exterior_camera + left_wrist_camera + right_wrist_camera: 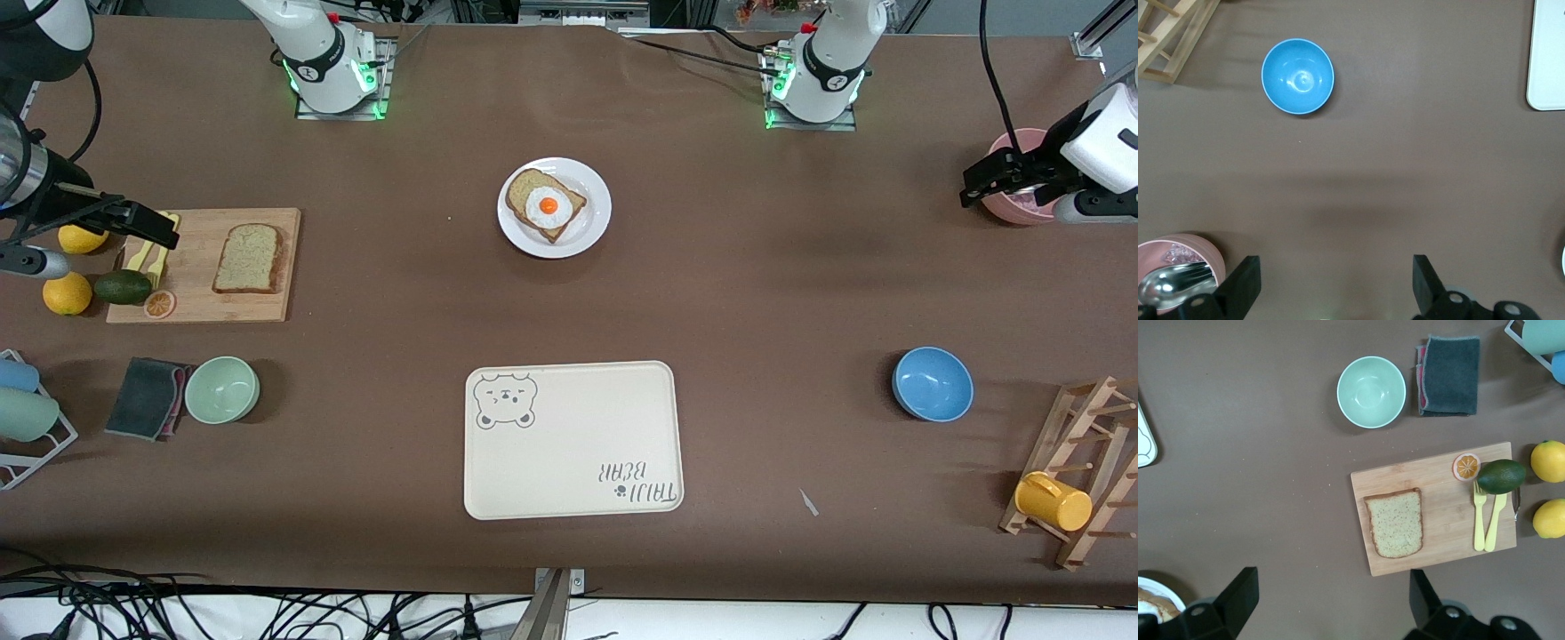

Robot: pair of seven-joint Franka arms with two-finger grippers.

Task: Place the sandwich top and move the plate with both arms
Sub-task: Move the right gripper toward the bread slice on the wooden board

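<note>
Sandwich top: single speckled slice lying flat on the cutting board, at the right arm's end of the worktop; nothing touches it.
Long axis of slice: runs along the board's shorter side, rounded crust end toward the robots' bases.
Plate: round, white, mid-worktop between the two bases, well apart from the board; carries a bread slice with a fried egg.
Right gripper: in the air over the board's end where the yellow fork, avocado and orange slice lie; fingers spread wide, nothing between them.
Left gripper: in the air by the pink bowl at the left arm's end; fingers apart and empty; this arm waits.
Deciding relation: the slice lies on the same board as the right gripper hovers over, toward the plate's side of it; the right arm is by far the nearer, so the pick looks to be its job.
Stage, as judged: top slice not yet lifted; plate not yet moved.
Tray: cream, bear drawing, nearer the front camera than the plate; bare.
</note>
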